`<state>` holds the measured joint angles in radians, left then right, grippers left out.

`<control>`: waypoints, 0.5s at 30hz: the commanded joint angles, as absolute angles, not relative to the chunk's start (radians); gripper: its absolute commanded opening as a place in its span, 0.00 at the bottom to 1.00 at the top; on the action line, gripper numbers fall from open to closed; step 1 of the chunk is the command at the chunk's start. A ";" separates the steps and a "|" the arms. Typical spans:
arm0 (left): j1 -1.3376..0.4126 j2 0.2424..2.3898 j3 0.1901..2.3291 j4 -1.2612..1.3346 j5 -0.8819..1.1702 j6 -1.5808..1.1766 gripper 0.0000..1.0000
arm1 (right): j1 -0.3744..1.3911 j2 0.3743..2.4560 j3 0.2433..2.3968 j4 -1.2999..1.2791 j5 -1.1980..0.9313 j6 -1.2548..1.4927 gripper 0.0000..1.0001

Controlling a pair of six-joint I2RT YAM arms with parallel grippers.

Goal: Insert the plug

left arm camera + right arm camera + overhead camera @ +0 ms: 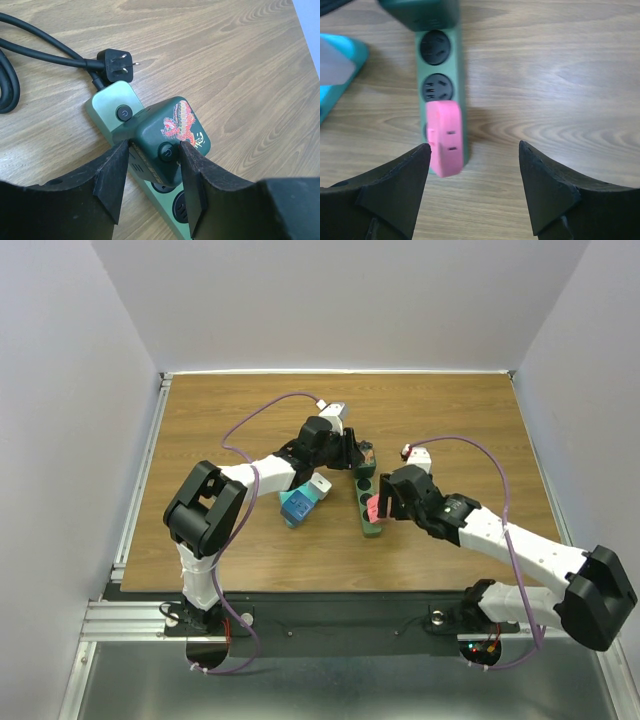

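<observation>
A light green power strip (107, 102) lies on the wooden table. My left gripper (155, 152) is shut on a dark green plug adapter (172, 132) with a red dragon picture, which sits tilted on top of the strip. A pink plug (446, 137) stands on the strip's near end (440, 65), with two bare sockets beyond it. My right gripper (474, 152) is open just short of the pink plug, which is ahead of the left finger and not between the fingers. From above, the strip (366, 502) lies between the left gripper (352, 455) and the right gripper (383, 502).
The strip's own black plug (117, 65) and thick black cable (30, 47) lie on the table beyond its far end. A teal block (298, 504) with a white piece (319, 486) rests left of the strip, under the left arm.
</observation>
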<state>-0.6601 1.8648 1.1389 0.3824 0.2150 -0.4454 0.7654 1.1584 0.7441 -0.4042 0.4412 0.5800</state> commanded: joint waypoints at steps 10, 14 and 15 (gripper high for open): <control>-0.673 1.842 1.117 0.273 0.204 -0.408 0.55 | 0.742 1.244 0.778 -0.278 0.196 0.465 0.71; -0.673 1.841 1.117 0.268 0.199 -0.403 0.55 | 0.736 1.270 0.776 -0.264 0.184 0.457 0.66; -0.673 1.842 1.118 0.267 0.198 -0.403 0.55 | 0.733 1.281 0.778 -0.262 0.180 0.454 0.65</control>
